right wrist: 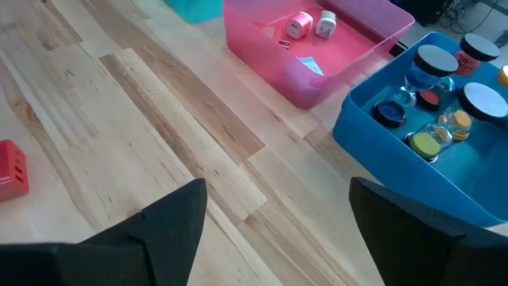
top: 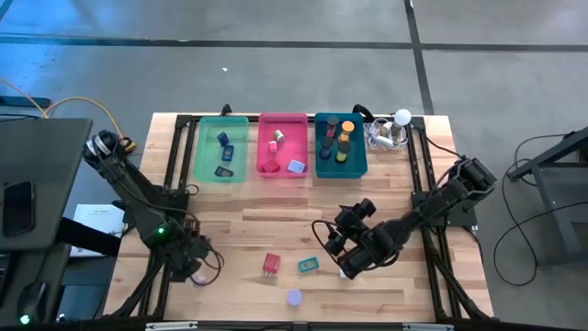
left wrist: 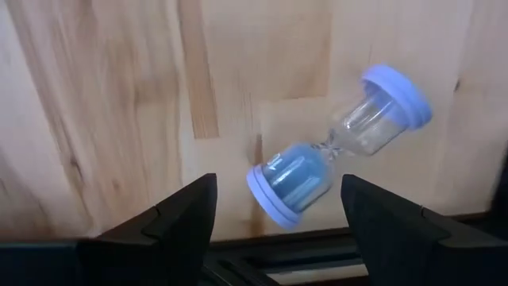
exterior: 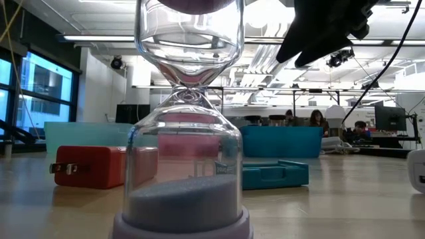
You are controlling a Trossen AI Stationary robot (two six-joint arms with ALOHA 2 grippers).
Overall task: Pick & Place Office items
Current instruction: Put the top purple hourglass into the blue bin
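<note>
Office items mostly sorted into three trays at the table's far edge. Green rectangular tray [top: 204, 147] on the left holds three small dark and blue pieces. Pink rectangular tray [top: 283, 119] in the middle holds pink and white plug-like pieces plus a pale blue block. Teal rectangular tray [top: 358, 165] on the right is crowded with capped sand timers, dark, orange and yellow ends showing.

Left on the bare wooden table [top: 248, 230], near side:
- red plug-shaped block [top: 271, 265], centre
- teal flat block [top: 308, 266], just right of the red one
- lavender-capped glass hourglass [top: 293, 297], standing upright at the near edge, right in front of the low camera
- blue-capped glass hourglass [left wrist: 337, 145], lying on its side under the left arm, near left corner
- small white piece [exterior: 417, 170], near right, partly hidden under the right arm; kind unclear

Left gripper [left wrist: 278, 210] hovers over the lying blue hourglass, fingers spread either side of it, not touching; nothing held. Right gripper [right wrist: 278, 218] hangs above the table right of the teal block, fingers apart, empty.

Judgement: well past halfway; four or five pieces remain. Left arm looks poised to take the blue hourglass.
</note>
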